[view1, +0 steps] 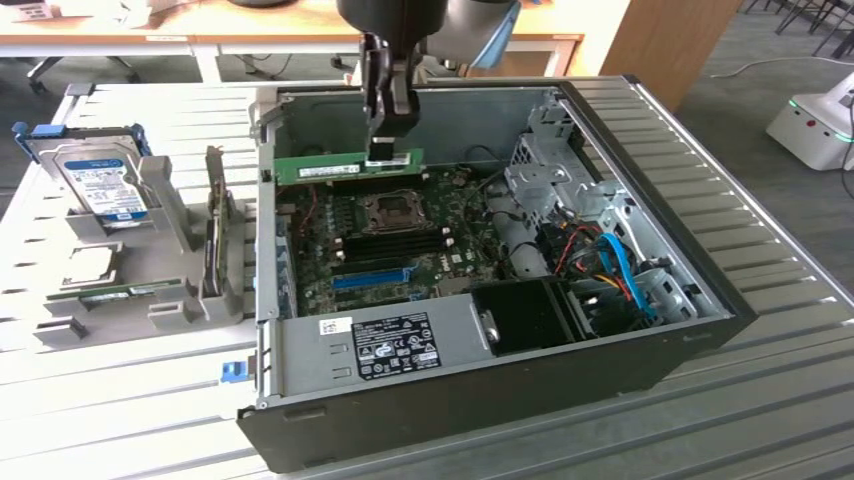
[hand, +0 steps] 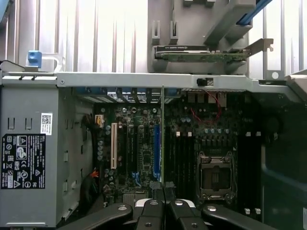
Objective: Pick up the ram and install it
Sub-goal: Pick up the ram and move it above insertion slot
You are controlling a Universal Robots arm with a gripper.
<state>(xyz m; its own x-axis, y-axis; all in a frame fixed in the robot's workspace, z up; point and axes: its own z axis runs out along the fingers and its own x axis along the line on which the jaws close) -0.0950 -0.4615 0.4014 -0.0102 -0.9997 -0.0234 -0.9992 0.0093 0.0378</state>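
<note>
Well to the exterior view's left of the CPU socket [view1: 396,208], outside the computer case [view1: 441,395], a second green stick [view1: 127,292] lies in a grey holder [view1: 171,312]. The ram [view1: 327,167] hangs level above the board. It appears just beyond the socket, toward the case's far side wall. The gripper [view1: 384,152] has its fingers pinched tight on the ram's upper edge, off the stick's middle toward the exterior view's right.

I judge that off-centre hold to be the risk. Under downward pressure the long free end could tip, so one end seats while the other rides up. The edge could also land beside a black memory slot [view1: 390,243] next to the socket rather than in it.

The arm comes straight down from above the socket, with the wrist vertical and the fingers pointing at the board.
</note>
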